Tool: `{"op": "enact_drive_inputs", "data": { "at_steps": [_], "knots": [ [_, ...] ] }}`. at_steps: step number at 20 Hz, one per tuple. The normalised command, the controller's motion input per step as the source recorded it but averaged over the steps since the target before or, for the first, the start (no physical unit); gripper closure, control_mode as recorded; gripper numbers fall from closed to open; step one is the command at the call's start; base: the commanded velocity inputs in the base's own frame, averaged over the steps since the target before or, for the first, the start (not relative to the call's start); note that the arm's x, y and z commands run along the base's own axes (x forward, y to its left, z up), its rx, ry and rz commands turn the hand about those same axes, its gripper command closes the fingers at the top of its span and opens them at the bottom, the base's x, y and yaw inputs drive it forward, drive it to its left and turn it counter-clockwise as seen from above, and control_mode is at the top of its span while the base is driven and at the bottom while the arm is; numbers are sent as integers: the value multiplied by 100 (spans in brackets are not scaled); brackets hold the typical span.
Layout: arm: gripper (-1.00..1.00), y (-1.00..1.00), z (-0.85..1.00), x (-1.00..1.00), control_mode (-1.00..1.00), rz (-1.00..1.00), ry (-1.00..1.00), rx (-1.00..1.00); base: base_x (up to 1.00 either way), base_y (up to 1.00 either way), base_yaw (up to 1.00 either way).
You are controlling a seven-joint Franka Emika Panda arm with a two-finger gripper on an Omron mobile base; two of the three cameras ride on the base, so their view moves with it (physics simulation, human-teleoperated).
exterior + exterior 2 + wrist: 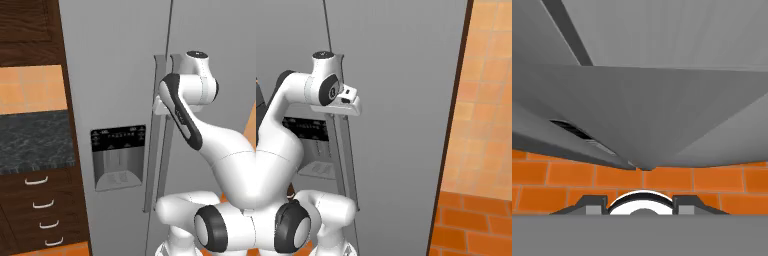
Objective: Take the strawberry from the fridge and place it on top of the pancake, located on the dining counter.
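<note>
Here, smooth flat grey fridge [115, 75], long slim handles [345, 150] — pincer open

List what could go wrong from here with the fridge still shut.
1. The gripper sits open at the fridge door handle; whether it truly clasps the bar is not clear, so a pull may slip off.
2. Two handles stand side by side, so the fingers could catch the neighbouring one.
3. The arm's elbow hangs close to the door front and may block its swing.
</note>
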Motion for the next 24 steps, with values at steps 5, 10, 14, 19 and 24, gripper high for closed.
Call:
{"op": "enact_drive_inputs", "data": {
  "at_steps": [5, 10, 14, 19, 24],
  "knots": [
    [-100, 0, 0, -1, 100, 0, 0, 0, -44, 7, -3],
    [-100, 0, 0, 0, 100, 0, 0, 0, -62, 29, -9],
    [-100, 0, 0, 0, 100, 0, 0, 0, -61, 3, -3],
    [-100, 0, 0, 0, 100, 0, 0, 0, -38, -7, 0],
    [-100, 0, 0, 0, 100, 0, 0, 0, -38, -8, 0]
  ]
}}
